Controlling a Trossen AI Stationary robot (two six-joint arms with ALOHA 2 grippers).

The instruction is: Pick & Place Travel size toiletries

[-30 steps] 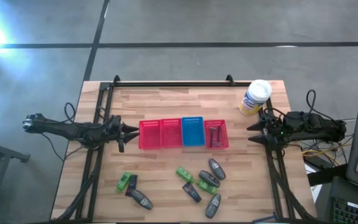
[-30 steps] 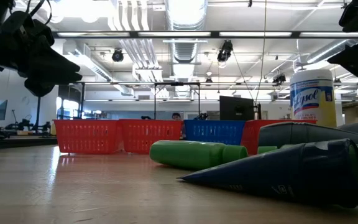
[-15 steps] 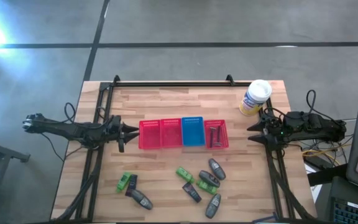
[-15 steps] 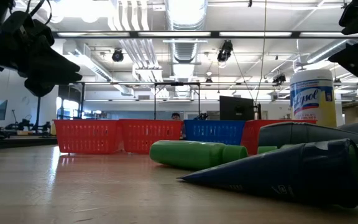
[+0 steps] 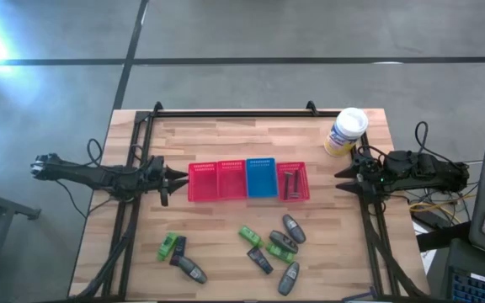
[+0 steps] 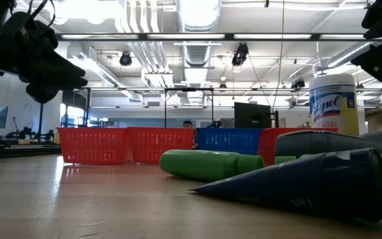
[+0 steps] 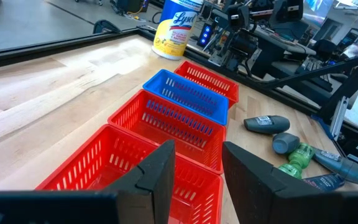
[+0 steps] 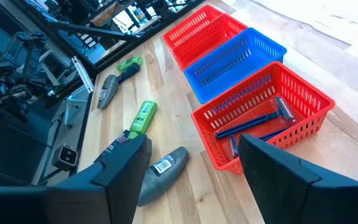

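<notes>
Four mesh baskets (image 5: 248,181) are sitting in a row across the middle of the high view, three red and one blue, the blue one third from the left. The rightmost red basket (image 5: 292,182) is holding thin dark razors (image 8: 267,121), which the right wrist view is showing as blue-handled pieces lying on its floor. The rest of the travel size toiletries (image 5: 269,247) are lying loose on the wooden table (image 5: 226,135) in the lower part of the high view: a cluster of green tubes (image 5: 250,236), grey oval bottles (image 5: 293,228) and a small black tube (image 5: 259,260) below the blue and right red baskets, and a smaller group at lower left with a green tube (image 5: 168,246) just beside a dark tube and a grey bottle (image 5: 192,269). The left gripper (image 5: 178,178) is hanging at the left end of the basket row, just beside the leftmost red basket, its fingers (image 7: 156,179) standing apart with nothing between them. The right gripper (image 5: 343,179) is waiting at the right edge of the table, to the right of the razor basket, its fingers (image 8: 125,163) spread and gripping nothing. A white canister (image 5: 345,131) with a yellow and blue label is standing in the upper right corner of the table, near the right arm.
</notes>
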